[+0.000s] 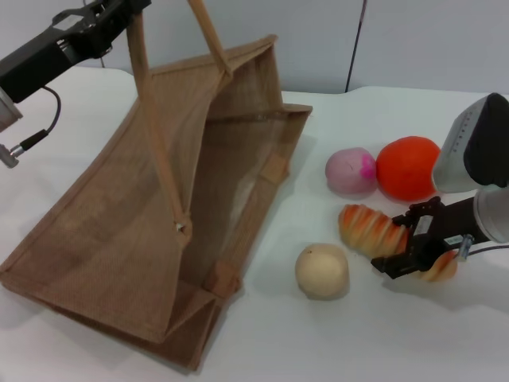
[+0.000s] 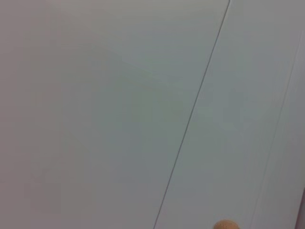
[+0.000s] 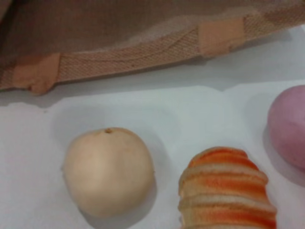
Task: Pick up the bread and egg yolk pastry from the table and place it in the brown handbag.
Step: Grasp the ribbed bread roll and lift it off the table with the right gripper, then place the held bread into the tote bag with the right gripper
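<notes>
The bread (image 1: 380,231) lies on the white table (image 1: 334,342) toward its right edge, a striped tan loaf running from near the table's middle out toward the right, and the right gripper (image 1: 417,256) is down over its outer end with the dark fingers (image 1: 398,263) set on either side of the loaf, open around it while it rests on the surface. In the right wrist view the near end of the bread (image 3: 228,190) fills the lower part of the picture, its orange bands plain to see. The egg yolk pastry (image 1: 322,271) sits just beside the bread on the side nearer the front edge and the bag, apart from it by a narrow gap; the wrist view shows the pastry (image 3: 108,171) with a small dimple at its top. The brown handbag (image 1: 143,231) takes up the left half of the table, lying tilted with its mouth open toward the foods, and its woven rim (image 3: 128,55) passes to the left of the pastry. One tan handle (image 1: 151,119) is drawn up toward the far left corner, where the left gripper (image 1: 102,17) is at its top; its fingers are closed on the handle. A pink ball (image 1: 351,171) and an orange ball (image 1: 407,167) stand touching each other behind the bread, toward the far right.
</notes>
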Available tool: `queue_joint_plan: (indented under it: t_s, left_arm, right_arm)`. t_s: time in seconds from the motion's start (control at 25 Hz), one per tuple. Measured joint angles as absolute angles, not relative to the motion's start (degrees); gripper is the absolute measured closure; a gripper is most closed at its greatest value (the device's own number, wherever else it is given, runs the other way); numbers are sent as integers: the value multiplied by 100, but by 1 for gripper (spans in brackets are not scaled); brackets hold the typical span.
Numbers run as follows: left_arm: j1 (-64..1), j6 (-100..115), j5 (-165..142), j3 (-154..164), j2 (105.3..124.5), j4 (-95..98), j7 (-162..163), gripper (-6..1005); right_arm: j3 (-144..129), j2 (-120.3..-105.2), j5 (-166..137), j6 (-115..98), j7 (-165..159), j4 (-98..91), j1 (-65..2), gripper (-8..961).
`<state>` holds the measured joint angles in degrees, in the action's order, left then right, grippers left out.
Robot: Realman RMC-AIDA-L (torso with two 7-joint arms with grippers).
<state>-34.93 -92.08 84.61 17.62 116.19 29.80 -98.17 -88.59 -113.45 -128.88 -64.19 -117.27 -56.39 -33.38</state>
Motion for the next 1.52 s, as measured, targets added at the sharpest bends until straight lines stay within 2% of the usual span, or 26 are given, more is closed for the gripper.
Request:
queue_joint_plan:
  t_s: [0.16, 0.36, 0.44, 0.68, 0.84, 1.0, 1.2, 1.52]
  left_arm:
    - [-3497, -9189, 8459, 1774, 11619, 2980, -9817, 877]
    - [-3498, -9191, 8455, 1782, 11619, 2980, -9817, 877]
    - [-3498, -9194, 8455, 1783, 11619, 2976, -9817, 878]
    - [-3501, -9208, 8454, 1786, 11619, 2971, -9810, 878]
    - [-3503, -9266, 8454, 1842, 11616, 2970, -9772, 878]
    - [-3521, -9434, 8454, 1863, 11605, 2970, -9713, 878]
    - [-3630, -9671, 8458, 1862, 11603, 2971, -9613, 878]
    - [-3728, -9897, 8495, 1829, 11579, 3004, -9454, 878]
  right_arm:
    - [-8710, -11433, -13113, -6441, -11727, -5660, -3340, 65]
    - [-8680, -11434, -13130, -6512, -11726, -5822, -3301, 173]
    - [-8651, -11433, -13128, -6542, -11719, -5887, -3276, 257]
    - [-8612, -11435, -13112, -6586, -11641, -6405, -2992, 298]
    - [-8605, -11439, -13126, -6619, -11582, -7257, -2563, 317]
    - [-8700, -11445, -13174, -6689, -11574, -8011, -2422, 335]
    - [-9290, -11557, -13779, -6524, -11669, -8631, -2551, 369]
    - [-10845, -11565, -14573, -5982, -12313, -8839, -3223, 436]
